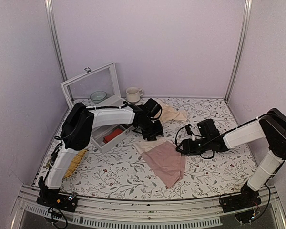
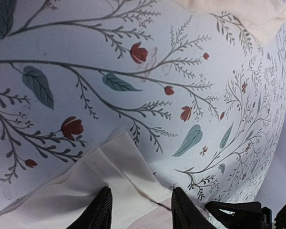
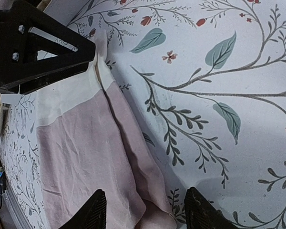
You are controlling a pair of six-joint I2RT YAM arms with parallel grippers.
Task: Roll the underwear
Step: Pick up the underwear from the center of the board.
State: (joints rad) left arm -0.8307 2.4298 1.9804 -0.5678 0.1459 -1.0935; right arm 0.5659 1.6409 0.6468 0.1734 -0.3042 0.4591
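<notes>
Dusty-pink fabric briefs (image 1: 166, 162) lie flat near the middle of the floral-printed table cover (image 1: 219, 176), between the two arms. Their wide cream-white waistband (image 1: 145, 145) forms the far left end, and the pink cloth tapers from it to a narrow tip toward the near edge. The fabric is lightly creased, and the right wrist view shows a long folded ridge along its right-hand side. The black left gripper (image 1: 151, 135) sits low at the waistband's far corner, fingers spread, the cream band lying slack between them, not pinched. The black right gripper (image 1: 180, 145) is down at the briefs' right edge, fingers also wide apart, straddling the pink hem. A crumpled pale beige cloth (image 1: 174, 113) lies apart, farther back.
</notes>
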